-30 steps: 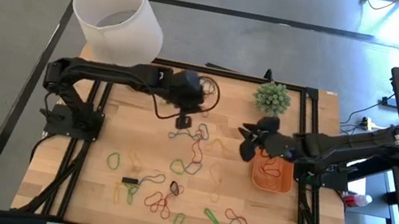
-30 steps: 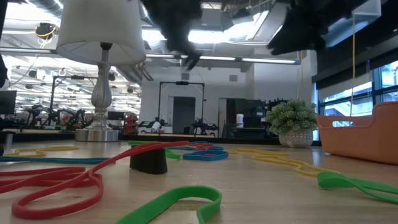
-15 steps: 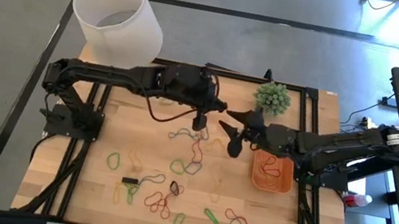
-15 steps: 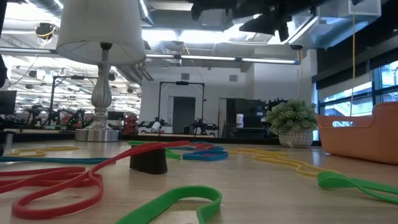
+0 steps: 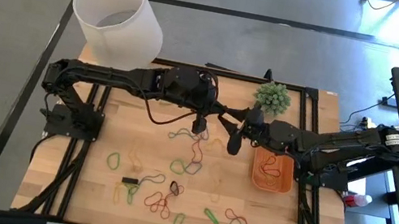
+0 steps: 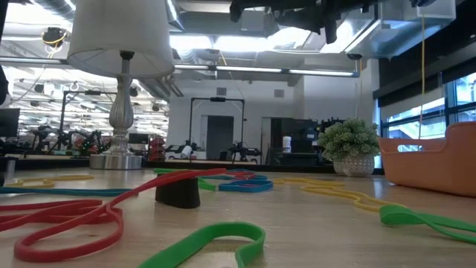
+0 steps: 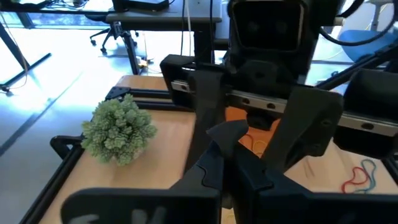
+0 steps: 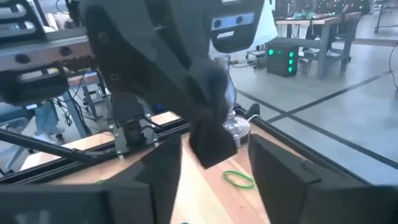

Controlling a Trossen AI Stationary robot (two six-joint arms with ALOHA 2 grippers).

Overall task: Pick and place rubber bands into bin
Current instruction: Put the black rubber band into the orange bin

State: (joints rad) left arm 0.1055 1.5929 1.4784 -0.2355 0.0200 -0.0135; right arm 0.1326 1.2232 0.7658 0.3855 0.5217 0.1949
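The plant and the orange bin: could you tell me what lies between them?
In the high view, the right arm's wrist crosses above the gap between plant and bin; below it only bare table shows.

Two dark jointed arms (image 5: 115, 76), black cables

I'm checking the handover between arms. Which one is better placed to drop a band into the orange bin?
Right, probably: the right gripper hangs just beside the bin, while the left gripper is farther off, over the rubber bands.
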